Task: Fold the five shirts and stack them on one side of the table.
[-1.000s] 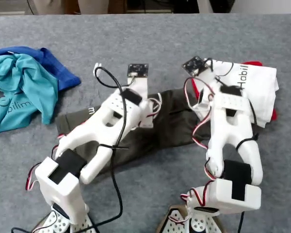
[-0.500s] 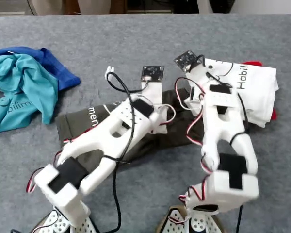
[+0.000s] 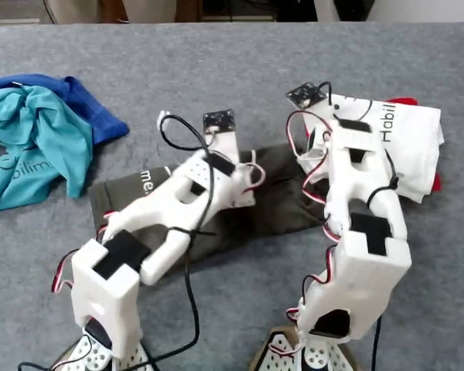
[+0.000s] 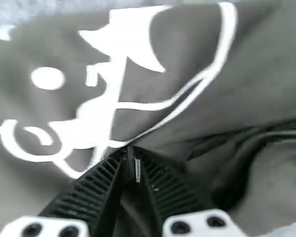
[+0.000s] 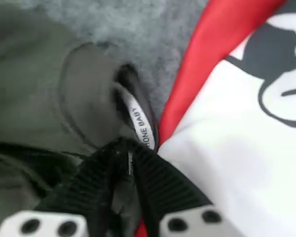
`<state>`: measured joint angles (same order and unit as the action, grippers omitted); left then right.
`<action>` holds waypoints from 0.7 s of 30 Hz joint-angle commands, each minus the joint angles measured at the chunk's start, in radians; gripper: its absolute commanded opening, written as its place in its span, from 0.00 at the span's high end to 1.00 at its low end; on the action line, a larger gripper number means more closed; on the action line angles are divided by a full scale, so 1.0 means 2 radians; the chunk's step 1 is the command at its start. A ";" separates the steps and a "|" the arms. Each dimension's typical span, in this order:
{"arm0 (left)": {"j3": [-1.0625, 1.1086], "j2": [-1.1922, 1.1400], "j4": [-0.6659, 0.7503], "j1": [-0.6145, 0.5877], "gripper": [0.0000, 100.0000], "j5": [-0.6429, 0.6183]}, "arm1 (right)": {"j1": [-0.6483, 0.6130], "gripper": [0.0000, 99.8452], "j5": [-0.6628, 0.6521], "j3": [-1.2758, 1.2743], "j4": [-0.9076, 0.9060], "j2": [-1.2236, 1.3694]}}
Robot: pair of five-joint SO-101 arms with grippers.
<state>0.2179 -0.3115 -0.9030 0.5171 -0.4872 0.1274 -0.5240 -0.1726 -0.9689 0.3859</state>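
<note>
A: The left claw (image 4: 131, 160): how does it stand?

B: Its fingers are pinched together on a fold of the olive shirt (image 3: 282, 199), just below that shirt's white print.

A: And the right claw (image 5: 129, 155)?

B: It is closed as well, gripping the same shirt's dark cloth right by the collar and its label.

A: Where does that shirt lie?

B: It lies across the middle of the grey table (image 3: 216, 62), under both wrists. Its collar end is just beside the white shirt (image 3: 414, 147), which lies on top of a red shirt (image 3: 403, 101) at one side.

A: And the others?

B: The teal shirt (image 3: 39, 139) is crumpled over a blue shirt (image 3: 93, 108), well apart at the opposite side.
</note>
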 commanded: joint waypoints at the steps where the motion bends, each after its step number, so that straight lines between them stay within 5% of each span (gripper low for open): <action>1: -0.015 0.007 -0.041 -0.027 0.98 0.053 | 0.034 1.00 0.000 0.041 -0.020 0.003; 12: -0.084 0.007 -0.070 -0.023 0.98 0.067 | -0.028 1.00 -0.002 0.178 -0.188 0.003; 21: -0.285 0.007 -0.243 -0.087 0.98 0.069 | -0.073 1.00 -0.025 0.223 -0.251 0.006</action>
<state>-0.2102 -0.3130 -1.2881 0.4143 -0.3583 0.0199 -0.5654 0.2217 -1.4615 0.3982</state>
